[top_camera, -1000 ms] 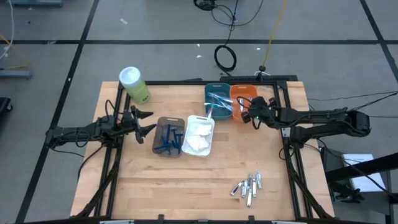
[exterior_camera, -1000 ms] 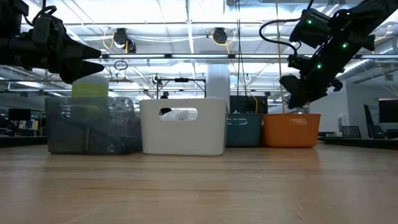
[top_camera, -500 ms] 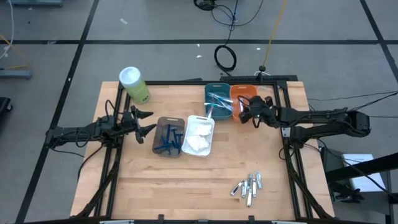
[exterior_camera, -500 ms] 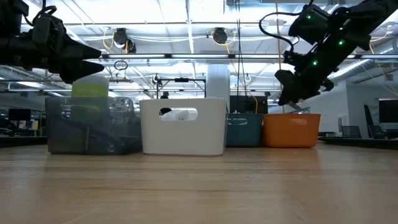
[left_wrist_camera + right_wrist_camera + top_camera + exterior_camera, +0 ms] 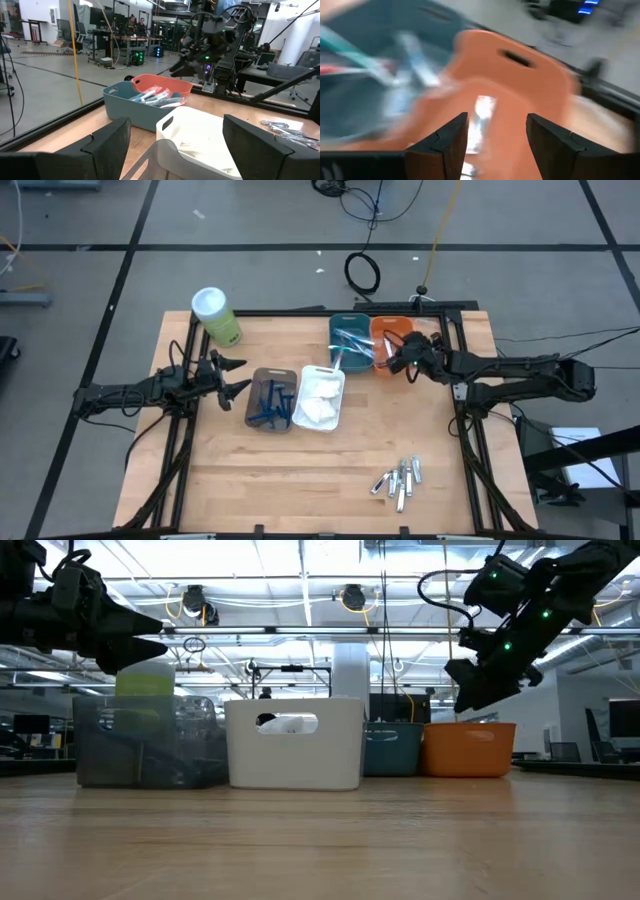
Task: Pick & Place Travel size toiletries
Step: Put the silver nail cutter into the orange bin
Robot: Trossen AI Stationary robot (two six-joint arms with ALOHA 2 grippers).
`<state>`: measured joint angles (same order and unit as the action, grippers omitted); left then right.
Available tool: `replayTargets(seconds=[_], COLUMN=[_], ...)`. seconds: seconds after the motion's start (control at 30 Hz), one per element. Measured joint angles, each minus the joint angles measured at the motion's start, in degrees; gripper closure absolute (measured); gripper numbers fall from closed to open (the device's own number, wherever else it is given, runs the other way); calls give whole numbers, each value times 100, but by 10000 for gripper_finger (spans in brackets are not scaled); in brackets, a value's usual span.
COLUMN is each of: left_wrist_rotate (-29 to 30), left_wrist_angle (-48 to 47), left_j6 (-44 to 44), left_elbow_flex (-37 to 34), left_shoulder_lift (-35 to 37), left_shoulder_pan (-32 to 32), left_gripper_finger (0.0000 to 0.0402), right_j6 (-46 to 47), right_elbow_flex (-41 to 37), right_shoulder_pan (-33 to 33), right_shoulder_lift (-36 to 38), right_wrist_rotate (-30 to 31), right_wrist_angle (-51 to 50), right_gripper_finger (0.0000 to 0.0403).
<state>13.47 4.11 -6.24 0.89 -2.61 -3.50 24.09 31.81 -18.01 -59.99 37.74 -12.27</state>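
Inside, orange bin (image 5: pixel 520 90) contents blurred.

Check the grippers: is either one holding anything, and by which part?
Nothing held. Right gripper is open above the orange bin, a silvery tube lying inside. Left gripper is open, empty.

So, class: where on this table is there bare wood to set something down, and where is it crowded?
Free: the wide strip of table in front of the brown bin and white bin, left of the silvery tubes. Also free: the wood between the green canister and teal bin. Crowded: the bins' row, where the right gripper hangs over the orange bin.
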Motion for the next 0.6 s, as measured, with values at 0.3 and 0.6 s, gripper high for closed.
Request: replayTargets(seconds=[0.3, 0.6], left_wrist_rotate=[0, 0], left_wrist_angle=[1, -1], left_j6=[0, 0], left_elbow_flex=[0, 0], left_shoulder_lift=[0, 0], left_shoulder_pan=[-1, 0], left_gripper_finger=[96, 96], right_j6=[-968, -1756], right_elbow_flex=[-6, 467], right_shoulder_pan=[247, 2321], right_shoulder_lift=[148, 651], right_wrist_rotate=[-2437, -3537], right_wrist_angle=[1449, 2547], right_gripper_finger=[217, 222])
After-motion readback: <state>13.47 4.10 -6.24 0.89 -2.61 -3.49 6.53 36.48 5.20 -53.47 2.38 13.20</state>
